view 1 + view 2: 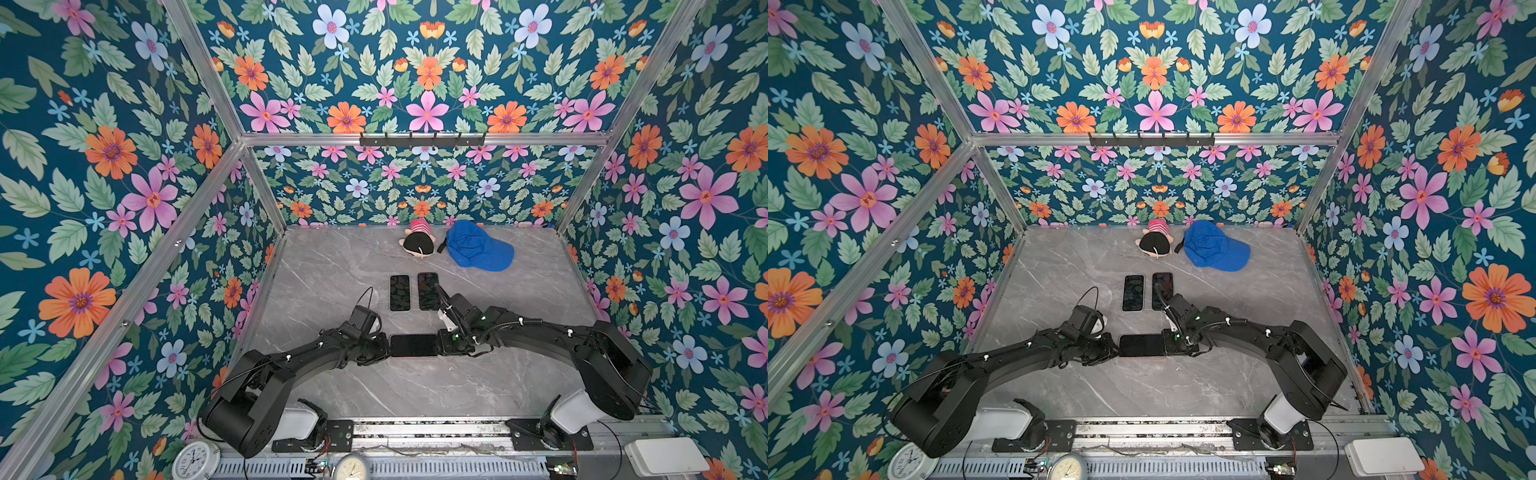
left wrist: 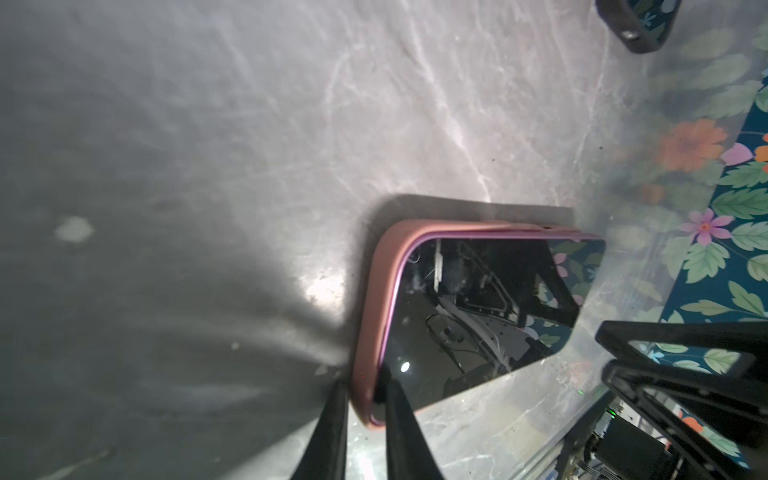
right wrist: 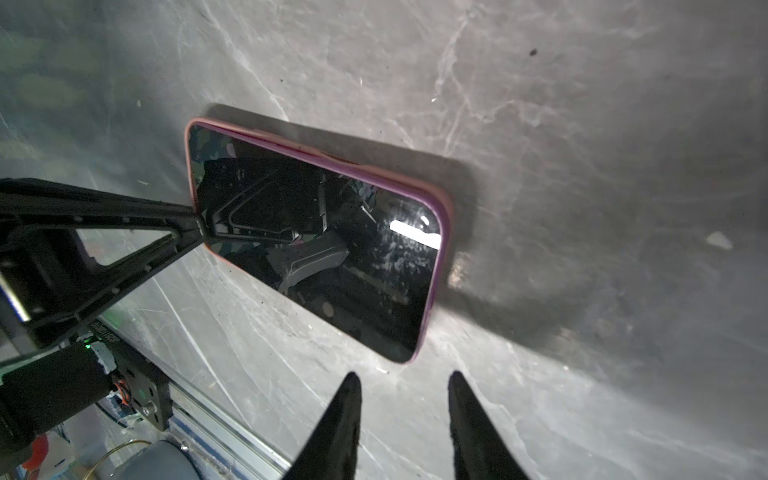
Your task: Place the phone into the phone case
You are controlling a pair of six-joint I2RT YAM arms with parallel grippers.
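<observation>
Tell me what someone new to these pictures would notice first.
The loud floral walls hit first, wrapping the grey marble table on three sides. Mid-table a dark phone sits in a pink case: the left gripper pinches its end, and the right gripper hangs open just short of it. At the back lie a bright blue cap and a plush toy.

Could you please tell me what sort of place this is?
Probably a robot test cell: an aluminium frame lined with floral wallpaper, a marble-patterned tabletop, and a black left arm and right arm mounted at its front edge.
</observation>
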